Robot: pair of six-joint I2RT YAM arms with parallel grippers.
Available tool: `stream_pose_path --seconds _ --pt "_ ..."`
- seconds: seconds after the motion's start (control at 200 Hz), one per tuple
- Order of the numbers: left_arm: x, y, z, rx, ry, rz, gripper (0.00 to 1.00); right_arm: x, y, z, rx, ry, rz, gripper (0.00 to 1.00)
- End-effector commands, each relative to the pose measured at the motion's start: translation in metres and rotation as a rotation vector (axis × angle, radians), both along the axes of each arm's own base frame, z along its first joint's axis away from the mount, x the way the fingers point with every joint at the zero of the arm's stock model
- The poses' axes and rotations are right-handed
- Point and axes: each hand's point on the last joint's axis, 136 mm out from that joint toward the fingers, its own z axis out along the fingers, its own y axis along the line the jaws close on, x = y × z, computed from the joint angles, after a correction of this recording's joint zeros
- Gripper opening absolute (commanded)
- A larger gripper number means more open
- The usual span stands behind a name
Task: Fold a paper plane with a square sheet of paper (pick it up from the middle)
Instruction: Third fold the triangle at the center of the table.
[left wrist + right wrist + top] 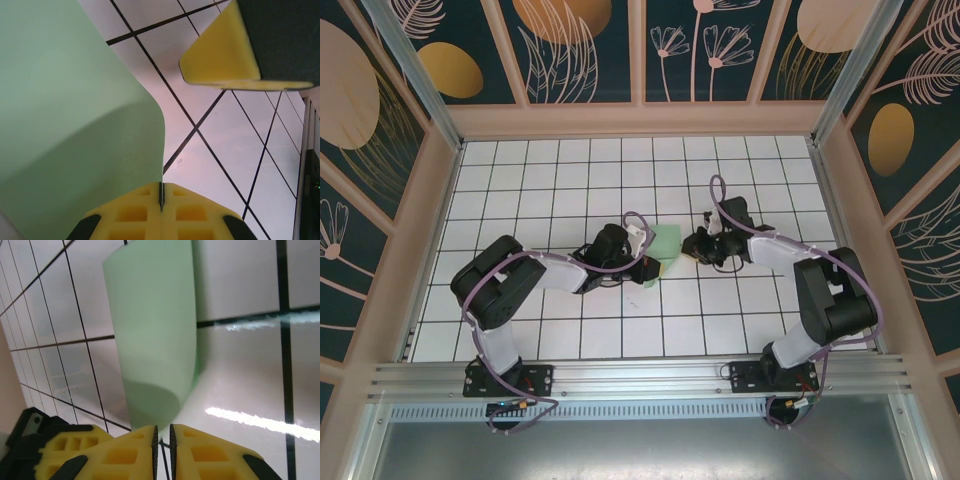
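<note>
— Where is the square sheet of paper (667, 243) found?

— It is seen near the middle of the white gridded desk (570, 180), between the two arms' ends, with the left arm at its left edge and the right arm at its right edge. It is not laid flat: a bowed, curling surface is shown in both wrist views.

— How is the left gripper (161, 192) set?

— Its yellow fingers are pressed together with no gap between them. The sheet's edge is led straight down into the seam, so the paper is pinched there.

— And the right gripper (162, 432)?

— Its fingers are drawn almost together, and only a thin dark slit is left between them. The curled lower edge of the sheet is brought right to that slit. The paper is not yet clamped there.

— Is anything else noted close by?

— In the left wrist view, one yellow finger (220, 55) of the right gripper is seen near the sheet's free edge, apart from it, with black grid lines visible between the two.
</note>
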Motion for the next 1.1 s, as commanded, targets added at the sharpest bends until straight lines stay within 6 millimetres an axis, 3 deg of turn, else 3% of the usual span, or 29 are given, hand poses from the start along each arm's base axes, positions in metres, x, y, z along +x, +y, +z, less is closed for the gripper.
stream_pose_path --seconds 0.0,0.31,0.555,1.096 --pt "-0.003 -0.003 -0.002 -0.026 0.018 -0.025 0.03 0.026 0.009 0.011 -0.036 -0.055 -0.004 0.18" --pt "-0.004 -0.002 -0.003 -0.020 0.019 -0.030 0.04 0.053 0.040 -0.023 -0.149 -0.011 0.109 0.12" --pt "0.001 -0.002 -0.003 0.010 0.008 -0.035 0.05 0.054 0.035 -0.057 -0.286 0.031 0.183 0.12" --pt "0.025 0.010 -0.009 0.120 -0.032 -0.003 0.09 0.048 0.033 -0.069 -0.360 0.011 0.293 0.12"
